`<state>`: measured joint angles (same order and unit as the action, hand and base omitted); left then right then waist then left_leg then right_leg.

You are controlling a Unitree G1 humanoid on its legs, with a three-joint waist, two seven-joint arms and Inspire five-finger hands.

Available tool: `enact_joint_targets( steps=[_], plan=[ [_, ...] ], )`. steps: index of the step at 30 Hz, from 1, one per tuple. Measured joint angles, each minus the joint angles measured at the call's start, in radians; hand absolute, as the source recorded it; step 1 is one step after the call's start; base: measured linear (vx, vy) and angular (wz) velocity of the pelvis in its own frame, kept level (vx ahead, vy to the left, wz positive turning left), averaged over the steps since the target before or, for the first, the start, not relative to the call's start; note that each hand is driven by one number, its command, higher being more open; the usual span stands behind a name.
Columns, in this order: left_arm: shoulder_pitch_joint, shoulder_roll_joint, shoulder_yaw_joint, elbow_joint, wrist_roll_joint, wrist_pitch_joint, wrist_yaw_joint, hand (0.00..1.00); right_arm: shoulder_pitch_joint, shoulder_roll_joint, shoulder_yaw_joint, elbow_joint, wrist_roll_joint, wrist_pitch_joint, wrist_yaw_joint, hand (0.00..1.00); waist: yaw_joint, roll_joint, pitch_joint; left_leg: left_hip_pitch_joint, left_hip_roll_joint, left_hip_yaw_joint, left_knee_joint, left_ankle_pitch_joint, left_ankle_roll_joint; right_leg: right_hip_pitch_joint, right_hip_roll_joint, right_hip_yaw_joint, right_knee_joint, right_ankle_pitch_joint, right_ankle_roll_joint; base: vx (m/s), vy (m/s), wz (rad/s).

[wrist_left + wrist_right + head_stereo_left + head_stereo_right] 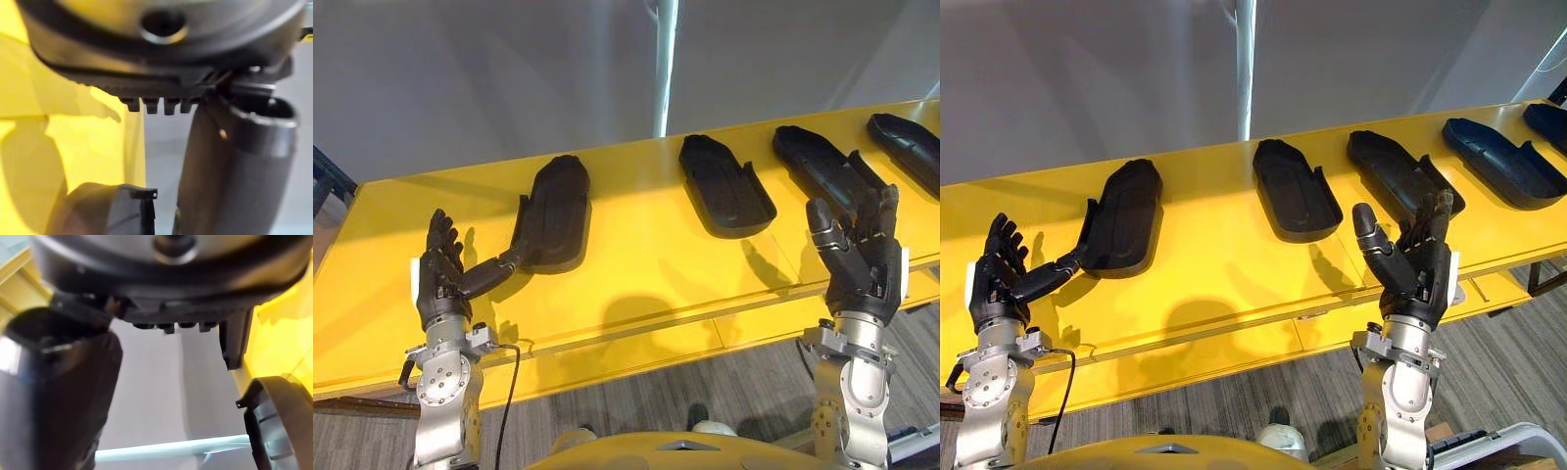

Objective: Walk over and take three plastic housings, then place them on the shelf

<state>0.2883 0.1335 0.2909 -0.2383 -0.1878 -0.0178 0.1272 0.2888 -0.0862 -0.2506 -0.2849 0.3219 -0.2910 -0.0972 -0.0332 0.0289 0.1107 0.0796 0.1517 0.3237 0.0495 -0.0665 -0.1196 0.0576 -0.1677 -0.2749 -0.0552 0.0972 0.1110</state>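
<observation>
Several black plastic housings lie in a row on the yellow table: one at the left, one in the middle, a third and a fourth at the right. My left hand stands upright over the table's front left, open, with its thumb reaching to the left housing's wide near end. My right hand is raised and open in front of the third housing, holding nothing. The left wrist view shows the left housing past the thumb; the right wrist view shows a housing.
A grey wall with a pale vertical pole stands behind the table. The table's front edge runs across just ahead of my wrists, with grey floor below it. Bare yellow surface lies between the housings.
</observation>
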Motion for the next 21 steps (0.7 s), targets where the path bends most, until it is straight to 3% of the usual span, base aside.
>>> enact_joint_targets(
  steps=[5,9,21],
  plan=[
    [0.048,-0.001,-0.041,-0.012,-0.133,0.082,-0.213,1.0,0.0,0.0,0.0,0.0,0.0,0.001,-0.003,1.0,0.002,0.0,-0.001,-0.002,-0.003,0.0,-0.002,0.006,0.005,0.001,-0.004,-0.011,0.0,0.0,0.0,0.01,0.011,0.04],
    [0.069,0.009,-0.055,-0.047,-0.195,0.112,-0.281,1.0,-0.002,0.0,0.001,0.0,-0.001,0.001,-0.002,1.0,0.002,0.001,-0.002,-0.002,-0.004,0.0,-0.003,0.006,0.005,0.002,-0.005,-0.013,0.0,0.0,0.001,0.0,0.0,0.0],
    [0.076,0.037,-0.109,-0.047,-0.29,0.144,-0.364,1.0,-0.002,-0.04,0.004,0.0,-0.001,0.0,-0.022,1.0,0.001,0.006,-0.023,-0.002,-0.004,-0.001,-0.012,0.012,0.006,0.002,-0.005,-0.019,0.0,0.001,0.001,0.0,0.0,0.0]
  ],
)
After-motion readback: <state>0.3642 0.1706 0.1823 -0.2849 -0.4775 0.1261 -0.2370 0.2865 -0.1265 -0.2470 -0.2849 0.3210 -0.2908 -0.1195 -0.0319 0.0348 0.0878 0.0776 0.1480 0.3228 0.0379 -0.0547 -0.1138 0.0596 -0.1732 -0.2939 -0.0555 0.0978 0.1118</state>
